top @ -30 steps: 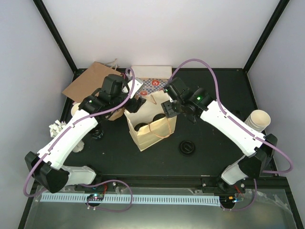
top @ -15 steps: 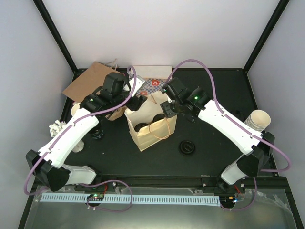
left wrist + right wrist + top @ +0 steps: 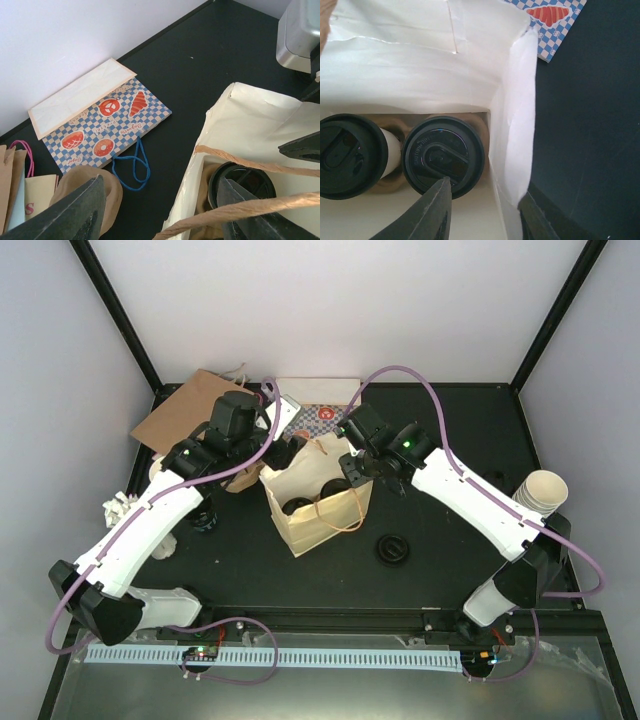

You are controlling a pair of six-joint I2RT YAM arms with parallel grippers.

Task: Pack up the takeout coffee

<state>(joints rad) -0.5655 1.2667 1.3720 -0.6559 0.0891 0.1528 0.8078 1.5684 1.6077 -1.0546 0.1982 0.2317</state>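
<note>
Takeout coffee [image 3: 442,156], round glossy black-lidded, inside creased cream paper bag [image 3: 420,75]; both jaws apart.

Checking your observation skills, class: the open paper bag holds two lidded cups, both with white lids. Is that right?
Not quite: they are black-lidded, not white-lidded. The right wrist view shows one cup and the second cup standing inside the open paper bag.

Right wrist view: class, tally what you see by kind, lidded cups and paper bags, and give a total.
Lidded cups: 2, left cup, right cup
Paper bags: 2, cream bag, checkered bag
Total: 4
</note>
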